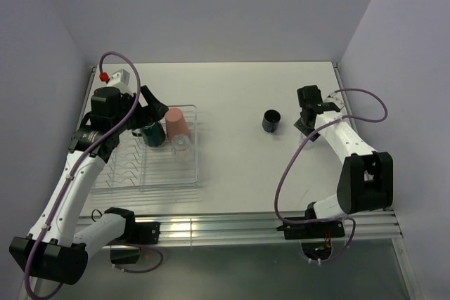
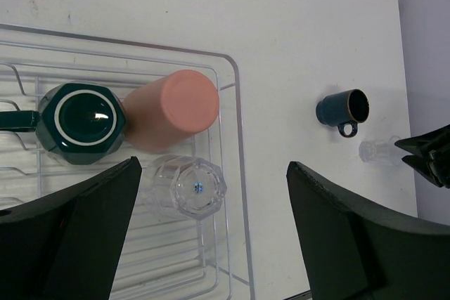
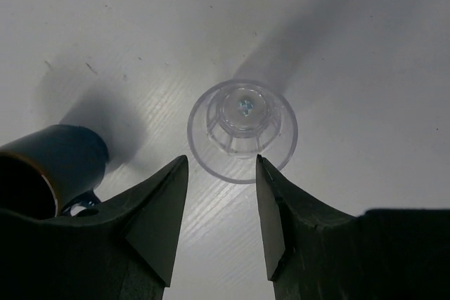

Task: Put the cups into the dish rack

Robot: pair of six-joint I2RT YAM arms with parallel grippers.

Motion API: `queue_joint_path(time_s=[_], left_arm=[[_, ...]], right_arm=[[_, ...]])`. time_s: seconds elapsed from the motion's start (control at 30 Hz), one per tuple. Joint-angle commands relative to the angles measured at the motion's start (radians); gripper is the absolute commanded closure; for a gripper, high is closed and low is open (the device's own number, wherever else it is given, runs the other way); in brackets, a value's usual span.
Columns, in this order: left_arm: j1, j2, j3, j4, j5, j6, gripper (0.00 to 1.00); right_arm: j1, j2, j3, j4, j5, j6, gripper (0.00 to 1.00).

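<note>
The clear dish rack (image 1: 126, 173) lies at the left and holds the dark teal mug (image 1: 153, 133), the salmon-pink tumbler (image 1: 176, 122) and a clear glass (image 1: 181, 144). My left gripper (image 1: 151, 107) hovers over them, open wide and empty; its wrist view shows the teal mug (image 2: 79, 123), tumbler (image 2: 176, 109) and glass (image 2: 186, 186) below. The navy mug (image 1: 271, 121) stands on the table. My right gripper (image 3: 221, 159) is half open, with a second clear glass (image 3: 242, 128) just beyond its fingertips and the navy mug (image 3: 53, 166) to its left. A third glass is out of view.
The rack's right rim (image 2: 239, 173) runs between the left gripper's fingers. Pale lavender walls close in the table at the back and both sides. A metal rail (image 1: 246, 228) runs along the near edge by the arm bases.
</note>
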Motion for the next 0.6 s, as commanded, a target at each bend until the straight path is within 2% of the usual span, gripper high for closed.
queue_joint_path(time_s=[0.0, 0.47, 0.57], left_arm=[[-0.005, -0.002, -0.009, 0.046, 0.018, 0.013, 0.08], [-0.005, 0.018, -0.029, 0.058, 0.015, 0.012, 0.09], [-0.005, 0.021, -0.034, 0.058, 0.015, 0.009, 0.09]], right_arm=[[-0.017, 0.023, -0.018, 0.066, 0.011, 0.004, 0.49], [-0.022, 0.101, -0.024, 0.129, -0.014, -0.016, 0.5], [-0.023, 0.115, -0.03, 0.135, -0.012, -0.022, 0.65]])
